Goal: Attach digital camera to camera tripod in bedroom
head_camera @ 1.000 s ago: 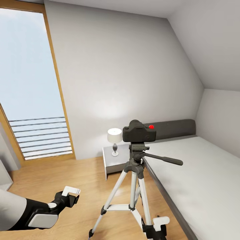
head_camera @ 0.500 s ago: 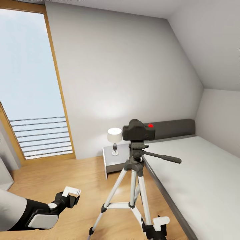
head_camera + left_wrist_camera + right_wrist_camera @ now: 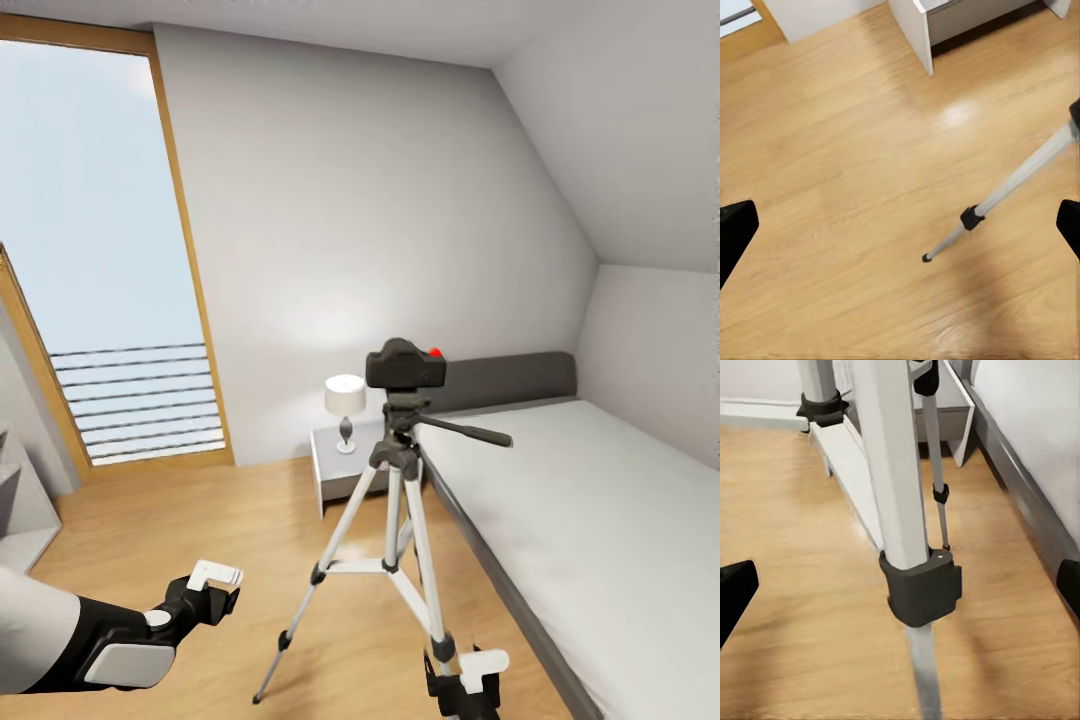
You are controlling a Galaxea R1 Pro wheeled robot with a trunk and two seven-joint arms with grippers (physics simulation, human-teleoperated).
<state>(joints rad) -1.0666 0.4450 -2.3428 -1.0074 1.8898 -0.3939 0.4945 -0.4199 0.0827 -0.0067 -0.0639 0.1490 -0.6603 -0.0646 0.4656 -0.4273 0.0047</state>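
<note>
Now the digital camera (image 3: 405, 364) sits on top of the camera tripod (image 3: 392, 535) beside the bed (image 3: 590, 510), farther off than before, and both tools, left tool (image 3: 214, 584) and right tool (image 3: 476, 674), hang wide and empty, so the job looks done.

Silver metal camera tripod (image 3: 397, 560) legs, matt black joints — smooth glossy wood floor (image 3: 200, 540)

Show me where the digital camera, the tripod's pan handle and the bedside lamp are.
digital camera (image 3: 403, 368), head view, middle of its black body atop the tripod head.
pan handle (image 3: 468, 432), head view, midway along the black bar.
bedside lamp (image 3: 345, 395), head view, on its white shade.
</note>
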